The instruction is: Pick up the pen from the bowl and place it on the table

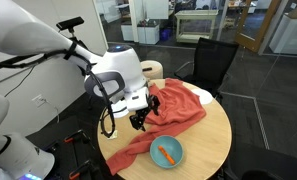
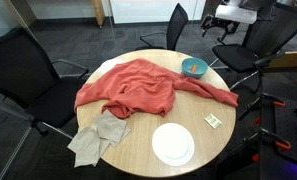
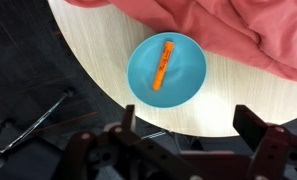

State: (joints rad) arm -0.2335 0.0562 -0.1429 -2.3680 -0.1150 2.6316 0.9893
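Note:
The orange pen (image 3: pixel 163 64) lies inside the light-blue bowl (image 3: pixel 188 80) near the edge of the round light-wood table (image 3: pixel 228 105). The bowl also shows in both exterior views (image 1: pixel 174 158) (image 2: pixel 200 72), with the pen (image 1: pixel 167 153) in it. My gripper (image 1: pixel 140 121) hangs above the table, well above and back from the bowl. In the wrist view its two fingers (image 3: pixel 193 130) are spread wide apart with nothing between them.
A large red-orange cloth (image 2: pixel 133 85) covers much of the table next to the bowl. A white plate (image 2: pixel 173 143), a grey cloth (image 2: pixel 96 140) and a small packet (image 2: pixel 213 120) lie across the red-orange cloth from the bowl. Black office chairs (image 2: pixel 33 60) ring the table.

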